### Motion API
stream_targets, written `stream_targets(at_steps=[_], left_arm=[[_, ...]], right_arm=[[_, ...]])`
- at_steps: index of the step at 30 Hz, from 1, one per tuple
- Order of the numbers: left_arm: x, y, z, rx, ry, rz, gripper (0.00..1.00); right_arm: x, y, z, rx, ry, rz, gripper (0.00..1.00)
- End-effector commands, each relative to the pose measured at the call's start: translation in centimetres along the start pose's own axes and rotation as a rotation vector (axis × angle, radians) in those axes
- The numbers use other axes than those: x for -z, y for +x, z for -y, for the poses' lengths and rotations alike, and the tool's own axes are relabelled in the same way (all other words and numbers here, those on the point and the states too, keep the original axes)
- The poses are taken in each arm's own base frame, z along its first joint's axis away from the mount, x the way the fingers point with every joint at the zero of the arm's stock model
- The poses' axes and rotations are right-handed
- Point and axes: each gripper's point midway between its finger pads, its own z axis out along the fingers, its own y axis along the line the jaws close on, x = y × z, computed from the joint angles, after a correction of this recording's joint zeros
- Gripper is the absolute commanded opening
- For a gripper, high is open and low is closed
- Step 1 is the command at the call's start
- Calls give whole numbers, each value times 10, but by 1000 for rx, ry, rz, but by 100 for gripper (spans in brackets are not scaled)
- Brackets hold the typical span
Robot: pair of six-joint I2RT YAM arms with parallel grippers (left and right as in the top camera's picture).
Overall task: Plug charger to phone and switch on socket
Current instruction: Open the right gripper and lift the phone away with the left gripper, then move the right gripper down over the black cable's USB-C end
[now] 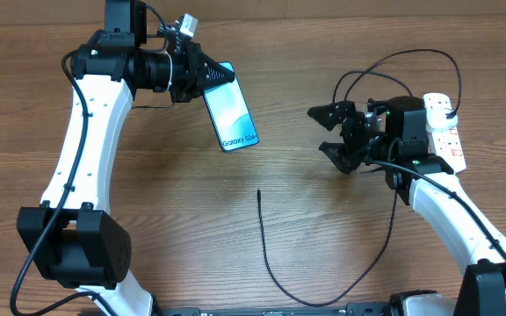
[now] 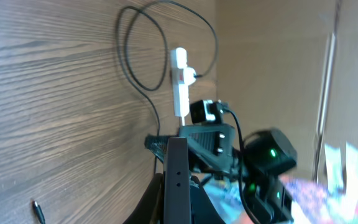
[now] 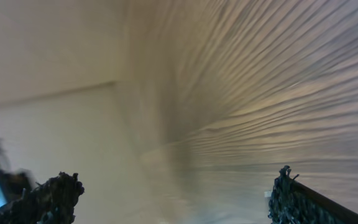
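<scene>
My left gripper (image 1: 206, 77) is shut on one short end of the phone (image 1: 232, 112), whose teal screen faces up at the back left. In the left wrist view the phone's dark edge (image 2: 176, 177) stands between the fingers. The charger's black cable (image 1: 267, 263) lies on the table, its connector tip (image 1: 259, 191) free near the middle; the tip (image 2: 38, 211) also shows in the left wrist view. The cable loops back to the white socket (image 1: 447, 133) at the right edge. My right gripper (image 1: 329, 130) hangs open and empty left of the socket, its fingers (image 3: 55, 196) wide apart.
The wooden table (image 1: 323, 228) carries the cable's long curve toward the front edge. A second cable loop (image 1: 402, 61) lies behind the right arm. In the left wrist view the socket (image 2: 179, 81) and the right arm (image 2: 260, 155) lie ahead.
</scene>
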Motion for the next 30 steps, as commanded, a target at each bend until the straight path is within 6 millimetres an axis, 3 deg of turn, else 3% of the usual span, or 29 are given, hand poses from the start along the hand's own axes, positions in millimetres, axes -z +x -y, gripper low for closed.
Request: stream_targets(at_steps=[1,7,13,20,21,30], left_arm=[[4,10,18,-133,104,-42,4],[12,6,12,-115,95,-25,4],[22,-1,6,-103,89,3,4],[32,-7,-1,-98,80,31,4],[36,-9,-3,-94,77,40,4],[44,-15,-9,-88,70,64,4]], right_arm=[[3,-10,8,197,65,59,100],[-1,-6,35,273,227,96,100],[-18,13,29,384,295,126,100],[-33,51,24,555,400,111,100],[-34,62,30,584,438,94,100],[-48,96,62,681,572,4,91]])
